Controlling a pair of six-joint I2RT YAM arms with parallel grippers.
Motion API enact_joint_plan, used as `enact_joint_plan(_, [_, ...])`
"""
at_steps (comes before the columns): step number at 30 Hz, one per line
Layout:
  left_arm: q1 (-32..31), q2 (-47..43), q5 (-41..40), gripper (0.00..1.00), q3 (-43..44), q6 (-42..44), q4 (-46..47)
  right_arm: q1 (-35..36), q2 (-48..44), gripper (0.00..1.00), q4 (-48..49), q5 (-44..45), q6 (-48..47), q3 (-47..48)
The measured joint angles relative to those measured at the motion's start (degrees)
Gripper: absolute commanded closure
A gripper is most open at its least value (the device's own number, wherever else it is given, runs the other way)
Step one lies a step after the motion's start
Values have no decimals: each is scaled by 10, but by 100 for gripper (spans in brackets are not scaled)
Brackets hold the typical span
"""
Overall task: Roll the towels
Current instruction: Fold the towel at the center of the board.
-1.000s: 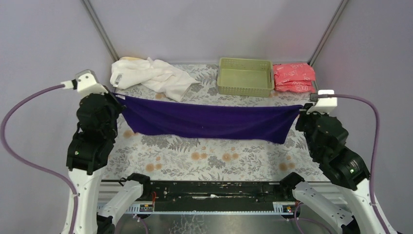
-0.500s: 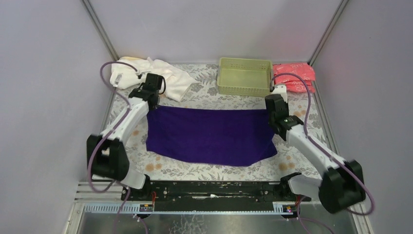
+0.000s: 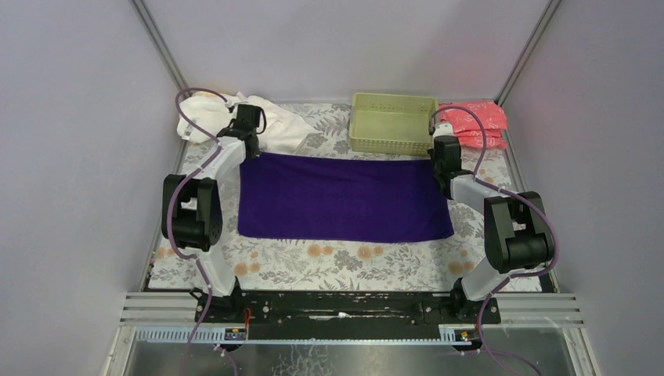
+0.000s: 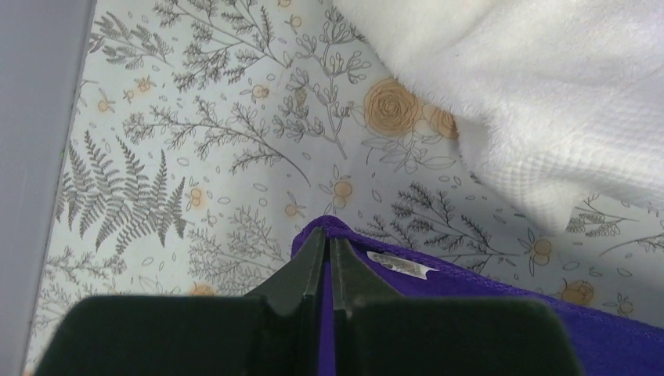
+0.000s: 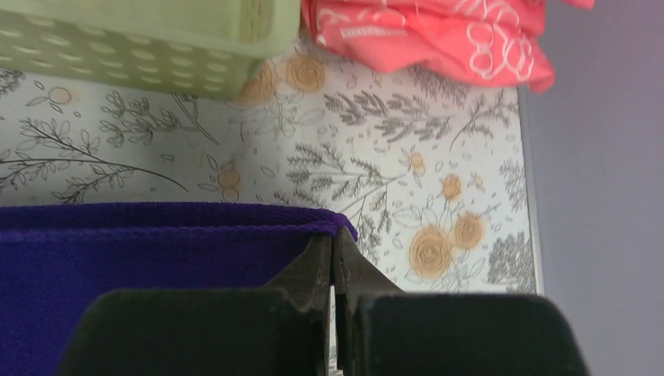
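From above, we see the purple towel (image 3: 344,197) stretched out over the middle of the table (image 3: 344,254) with its far edge raised, its long edges running left to right. The left gripper (image 3: 252,151) is at the towel's far left corner and the right gripper (image 3: 441,163) at its far right corner. From here we cannot tell how their jaws stand. The white towel (image 3: 270,129) lies crumpled at the far left, just beyond the purple one. The basket (image 3: 393,123) stands at the far edge with the packets (image 3: 474,124) beside it on the right.

In the left wrist view, we find the left gripper (image 4: 327,235) pressed closed, with the purple towel's (image 4: 485,305) corner pinched between its fingers. A small white tag (image 4: 399,265) shows on the cloth just beside them. The white towel (image 4: 548,102) fills the upper right.

In the right wrist view, the right gripper (image 5: 333,243) is likewise closed tight on the purple towel's (image 5: 156,258) corner, and the hem runs off to the left. Beyond it we see the basket (image 5: 133,39) and the packets (image 5: 438,35).
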Motion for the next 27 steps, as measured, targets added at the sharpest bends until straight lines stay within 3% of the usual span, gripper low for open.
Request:
enact_joint_plan(11, [13,9,-10,100,8,11,10,-3,5,100,57,-60,-80,26])
enact_joint_plan(27, [25,-83,-34,100,-42,-10,12,-15,-16,100,47,-151,-84,6])
